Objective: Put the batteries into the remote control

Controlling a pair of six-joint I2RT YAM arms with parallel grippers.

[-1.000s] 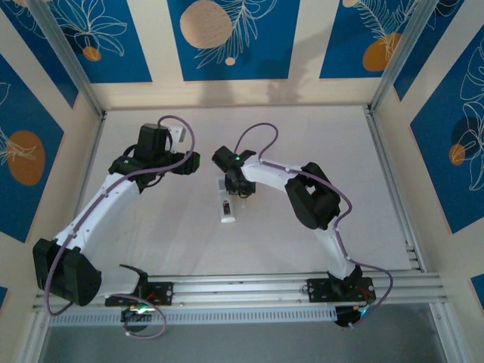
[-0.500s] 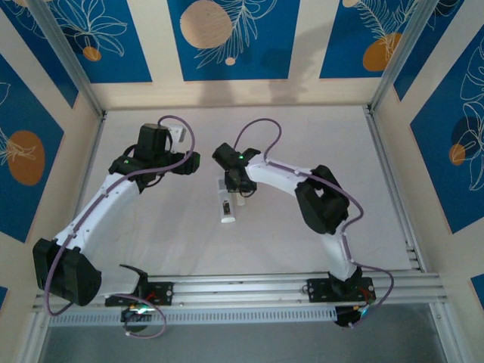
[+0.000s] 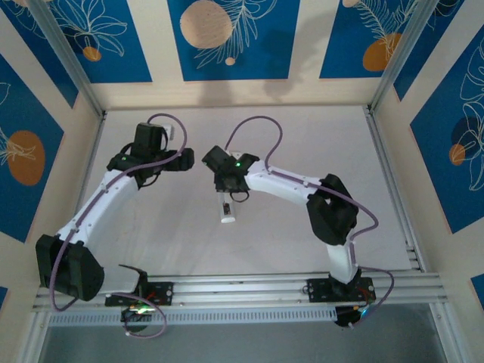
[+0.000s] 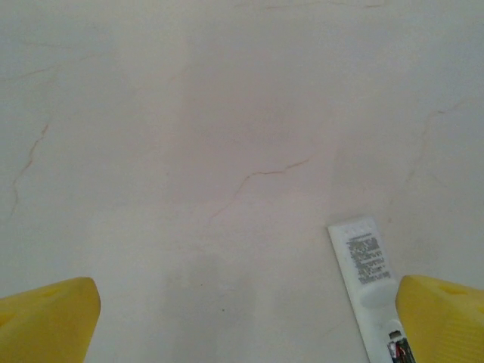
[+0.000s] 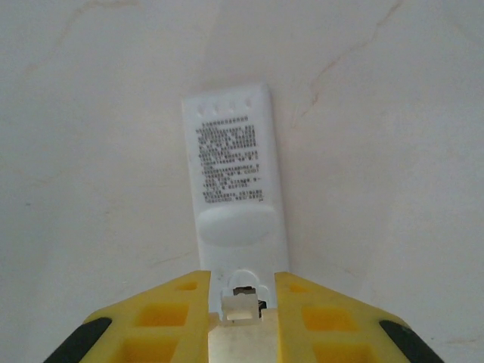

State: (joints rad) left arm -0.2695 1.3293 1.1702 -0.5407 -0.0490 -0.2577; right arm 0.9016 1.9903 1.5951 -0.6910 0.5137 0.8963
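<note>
Slim white plastic remote control (image 5: pixel 233 174) face down on pale desk (image 4: pixel 227 113). Right yellow fingers (image 5: pixel 162 318) pinch small silvery piece (image 5: pixel 240 325) at its near end. Left yellow fingers (image 4: pixel 53 321) spread wide, empty.

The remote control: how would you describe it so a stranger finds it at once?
On the pale table, look at the middle. At the right gripper lies the remote control: a slim white bar, small print facing up, unlike the yellow fingers flanking its end.

White arms (image 3: pixel 98 204), purple cables (image 3: pixel 257 121), yellow end effectors (image 5: pixel 240 286) (image 4: pixel 246 306)
</note>
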